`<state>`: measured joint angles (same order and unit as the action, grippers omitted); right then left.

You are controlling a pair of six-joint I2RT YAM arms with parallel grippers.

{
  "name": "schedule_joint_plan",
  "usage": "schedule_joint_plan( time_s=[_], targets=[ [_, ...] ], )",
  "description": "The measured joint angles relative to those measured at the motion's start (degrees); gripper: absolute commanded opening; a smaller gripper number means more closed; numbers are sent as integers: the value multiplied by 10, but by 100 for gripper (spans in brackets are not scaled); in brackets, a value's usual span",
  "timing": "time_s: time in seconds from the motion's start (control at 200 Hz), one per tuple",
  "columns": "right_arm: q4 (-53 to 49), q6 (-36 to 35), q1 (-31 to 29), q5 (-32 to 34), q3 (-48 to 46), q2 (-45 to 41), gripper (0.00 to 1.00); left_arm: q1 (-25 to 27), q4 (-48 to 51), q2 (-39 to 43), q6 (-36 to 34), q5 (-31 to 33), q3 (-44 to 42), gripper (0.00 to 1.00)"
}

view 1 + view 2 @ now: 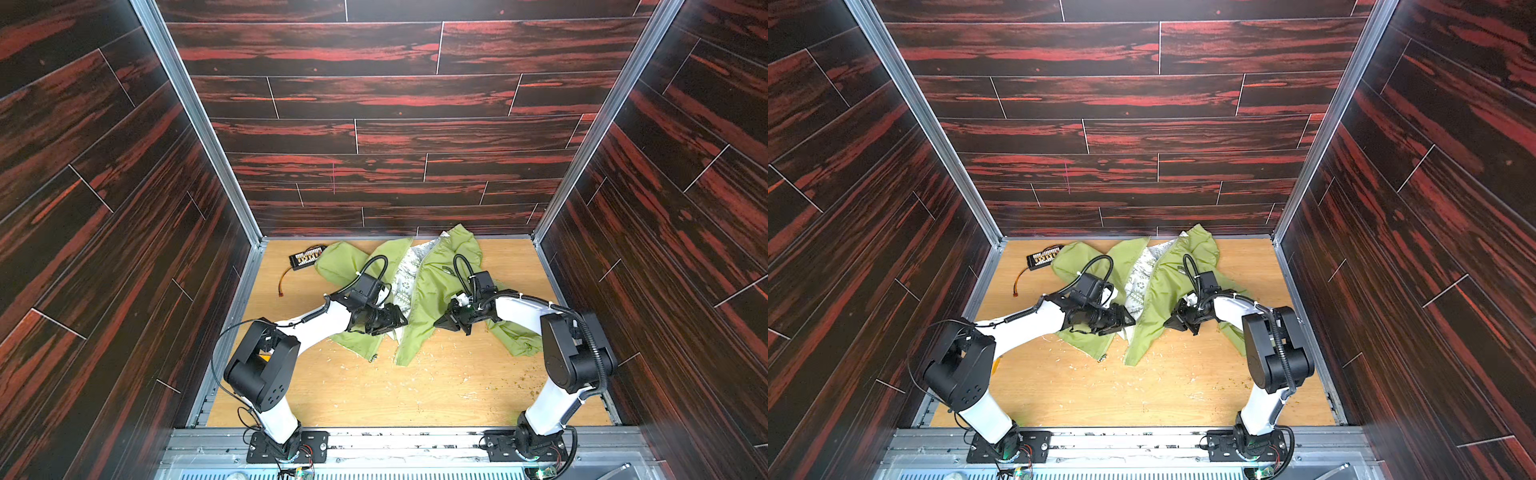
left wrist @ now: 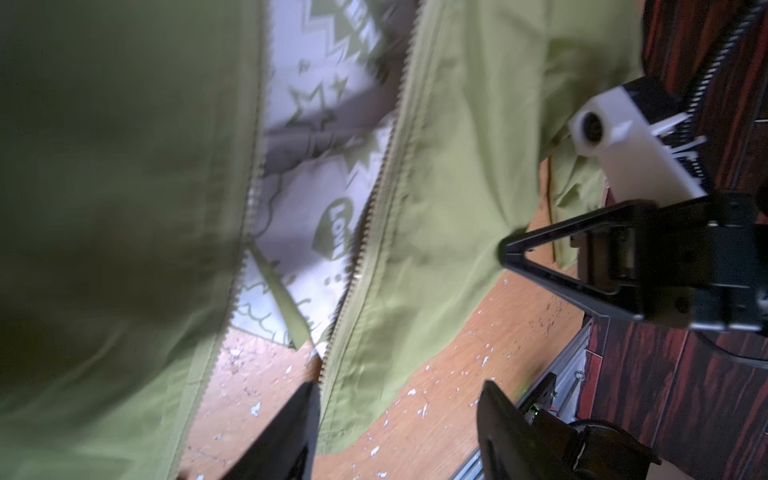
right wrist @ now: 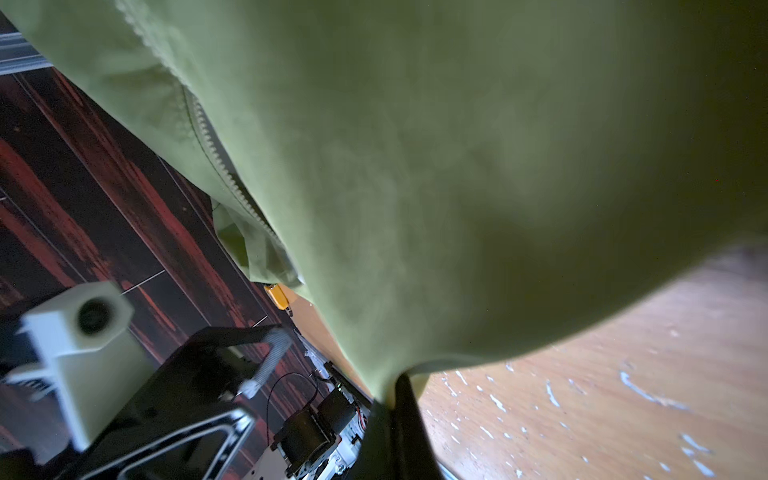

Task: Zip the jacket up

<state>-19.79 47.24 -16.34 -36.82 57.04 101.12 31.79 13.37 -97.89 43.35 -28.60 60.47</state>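
The olive-green jacket [image 1: 436,291] [image 1: 1163,291] lies unzipped on the wooden table, its pale printed lining [image 2: 307,216] showing between the two front panels. Both rows of zipper teeth [image 2: 374,199] are apart. My left gripper [image 1: 401,322] [image 2: 399,386] is open over the lower front. One of its fingers [image 2: 291,424] is beside the toothed edge, and nothing is held. My right gripper [image 1: 438,324] [image 3: 395,382] is shut on the hem of the other panel, lifting the fabric [image 3: 457,166] off the table. The zipper slider is at the bottom corner of the left panel.
A black board with orange wires [image 1: 307,255] [image 1: 1042,257] lies at the back left by a sleeve. White flecks [image 1: 415,382] litter the wood in front of the jacket. Dark walls close in three sides, and a metal rail [image 1: 415,436] runs along the front.
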Motion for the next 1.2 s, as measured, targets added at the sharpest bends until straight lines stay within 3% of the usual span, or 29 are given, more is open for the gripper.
schedule_joint_plan(
  time_s=[0.711, 1.197],
  targets=[
    [-2, 3, 7, 21, -16, 0, 0, 33, -90, -70, 11, -47, -51, 57],
    [-1, 3, 10, 30, -21, 8, 0, 71, -108, -70, 32, -59, -71, 36]
  ],
)
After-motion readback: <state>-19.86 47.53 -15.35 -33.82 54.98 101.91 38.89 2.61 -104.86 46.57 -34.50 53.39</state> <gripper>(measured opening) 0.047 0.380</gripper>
